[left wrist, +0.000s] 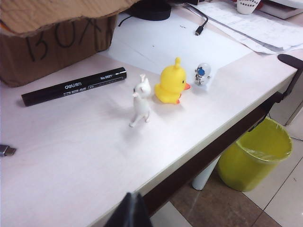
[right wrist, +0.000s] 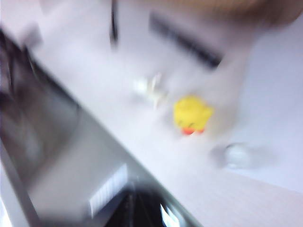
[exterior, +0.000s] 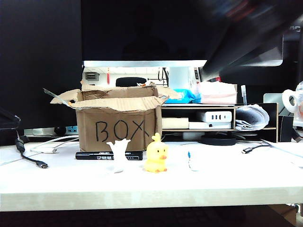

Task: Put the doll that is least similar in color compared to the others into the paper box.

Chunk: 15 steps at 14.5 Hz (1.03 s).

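Note:
The doll, a pale-yellow duck (exterior: 156, 158) with an orange beak, stands on the white table in front of the paper box (exterior: 116, 125). The box is brown cardboard with torn flaps and "BOX" written on its front. In the left wrist view the duck (left wrist: 171, 85) stands between a white figure and a tiny white one. My left gripper (left wrist: 132, 209) hangs shut and empty over the table's front edge, well short of the dolls. In the right wrist view, which is smeared by motion, my right gripper (right wrist: 138, 213) looks shut and empty, off the table's edge. The duck (right wrist: 191, 113) lies ahead of it.
A white figure with raised arms (exterior: 118, 153) and a tiny white figure with a blue mark (exterior: 191, 161) flank the duck. A black marker case (exterior: 109, 155) lies by the box. The blurred right arm (exterior: 246, 33) crosses the upper right. A yellow bin (left wrist: 253, 153) stands below the table.

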### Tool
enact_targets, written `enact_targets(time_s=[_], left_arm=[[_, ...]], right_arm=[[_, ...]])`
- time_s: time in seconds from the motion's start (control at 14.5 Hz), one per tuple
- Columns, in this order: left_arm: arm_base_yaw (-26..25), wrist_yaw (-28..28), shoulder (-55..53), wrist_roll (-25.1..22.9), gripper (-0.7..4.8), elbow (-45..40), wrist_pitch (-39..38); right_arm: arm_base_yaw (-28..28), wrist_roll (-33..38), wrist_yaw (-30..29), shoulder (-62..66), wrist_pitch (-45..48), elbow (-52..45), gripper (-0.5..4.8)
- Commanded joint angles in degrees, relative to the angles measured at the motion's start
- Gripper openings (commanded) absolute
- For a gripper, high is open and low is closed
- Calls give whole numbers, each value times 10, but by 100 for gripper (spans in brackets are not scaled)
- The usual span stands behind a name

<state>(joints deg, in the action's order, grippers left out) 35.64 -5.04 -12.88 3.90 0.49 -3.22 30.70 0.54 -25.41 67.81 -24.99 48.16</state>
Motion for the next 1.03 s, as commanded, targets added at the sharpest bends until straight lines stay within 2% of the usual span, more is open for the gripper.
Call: enact_targets(time_s=[0.07, 0.28, 0.34, 1.03], left_arm=[[0, -1, 0, -1, -5, 0, 7], [0, 1, 0, -1, -5, 1, 7], [0, -3, 0, -1, -5, 1, 7], [0, -1, 0, -1, -5, 1, 7]], right_arm=[[52, -94, 100, 150, -137, 154, 125], [83, -127, 146, 269, -239, 289, 359], [88, -128, 161, 293, -246, 312, 479], [97, -156, 181, 371, -188, 320, 479]])
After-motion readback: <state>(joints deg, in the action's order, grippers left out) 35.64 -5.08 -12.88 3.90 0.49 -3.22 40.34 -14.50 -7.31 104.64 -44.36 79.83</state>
